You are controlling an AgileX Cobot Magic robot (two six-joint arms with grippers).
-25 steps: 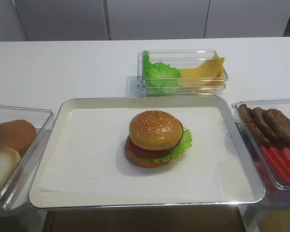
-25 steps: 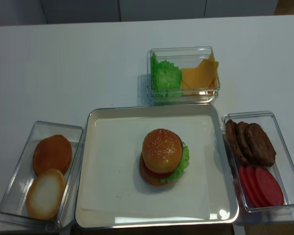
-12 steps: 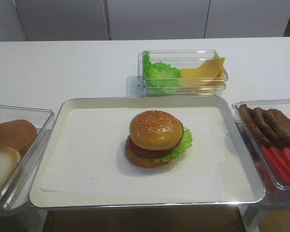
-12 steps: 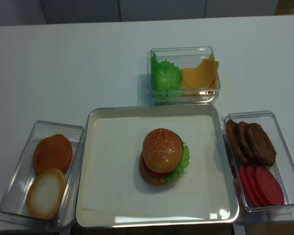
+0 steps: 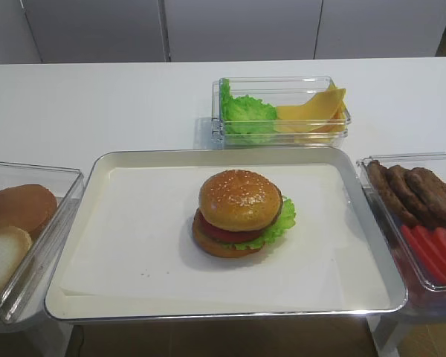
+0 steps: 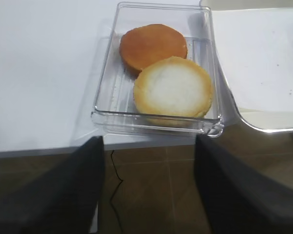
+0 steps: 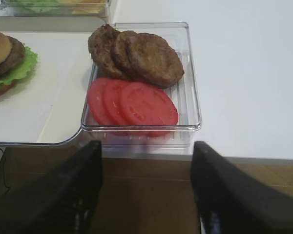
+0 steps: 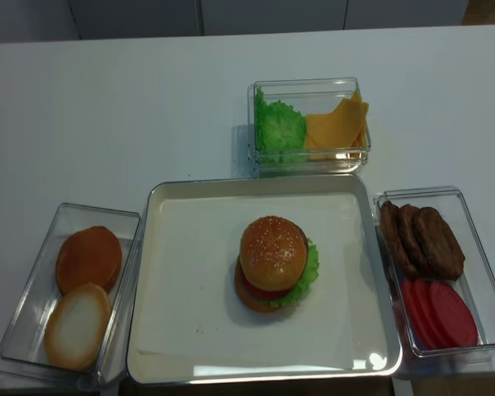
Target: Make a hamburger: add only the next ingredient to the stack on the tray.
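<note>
1. In the high view I see the domed golden-brown sesame-seeded bun top [image 5: 239, 199] already resting on the layered burger stack [image 5: 241, 232], mid-frame on the large silver paper-lined metal tray [image 5: 97, 297]. I judge the placing step finished.
2. The cap leans slightly toward the left of the frame, with lettuce and patty showing at its right edge. It looks settled, so I would leave it alone instead of nudging it.
3. My left gripper [image 6: 149, 190] hangs off the table edge at the bottom of its wrist frame, fingers spread wide, holding nothing, below the clear plastic tub [image 6: 100, 105] with the smooth brown bun and the pale flat-faced bun piece.
4. My right gripper [image 7: 146, 195] also sits low and back with nothing between its fingers, which look parted, and I take it as open.
5. To finish well, I would keep both arms parked clear of the tray.
</note>
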